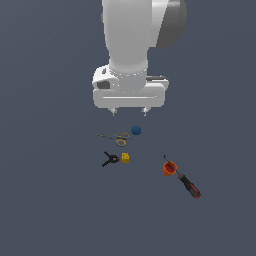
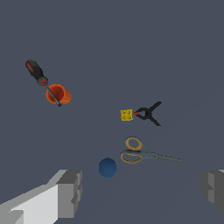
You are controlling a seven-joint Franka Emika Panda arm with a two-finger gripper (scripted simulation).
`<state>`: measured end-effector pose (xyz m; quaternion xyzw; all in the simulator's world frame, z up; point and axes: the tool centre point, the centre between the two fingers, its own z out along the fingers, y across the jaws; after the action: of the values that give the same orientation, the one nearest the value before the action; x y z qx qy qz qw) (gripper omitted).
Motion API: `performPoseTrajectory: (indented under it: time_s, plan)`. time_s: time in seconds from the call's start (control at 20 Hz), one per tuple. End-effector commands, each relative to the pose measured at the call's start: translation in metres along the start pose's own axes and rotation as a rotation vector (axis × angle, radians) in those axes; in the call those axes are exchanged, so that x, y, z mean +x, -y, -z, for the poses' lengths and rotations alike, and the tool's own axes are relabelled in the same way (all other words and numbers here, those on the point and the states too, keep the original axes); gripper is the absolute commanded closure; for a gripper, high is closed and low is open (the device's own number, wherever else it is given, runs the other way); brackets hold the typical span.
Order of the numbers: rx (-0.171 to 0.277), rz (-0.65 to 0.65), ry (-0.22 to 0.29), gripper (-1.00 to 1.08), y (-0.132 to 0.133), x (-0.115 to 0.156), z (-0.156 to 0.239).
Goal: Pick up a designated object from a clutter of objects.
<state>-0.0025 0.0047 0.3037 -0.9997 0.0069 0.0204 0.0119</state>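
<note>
The gripper (image 1: 129,112) hangs wide open, empty, above the blue ball (image 1: 136,130). The screwdriver (image 1: 187,183) lies well off toward the exterior view's right, its shaft across the orange cup (image 1: 169,168); closing there could snag the cup.

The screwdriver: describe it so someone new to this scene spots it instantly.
Below the gripper lies a cluster of small items; look off to the exterior view's right. The screwdriver lies beside the orange cup, longest item, with a thick black handle tipped red.
</note>
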Motion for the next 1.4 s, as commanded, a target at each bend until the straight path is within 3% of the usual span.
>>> performPoseTrajectory:
  time_s: [0.0,0.75,1.35]
  plan:
    - [0.000,0.000,0.000,-0.92,0.000,0.000,0.000]
    - [0.024,0.041,-0.009,-0.92,0.020,0.005,0.009]
    - [-0.009,0.207,-0.012,-0.92,0.056,0.046,-0.025]
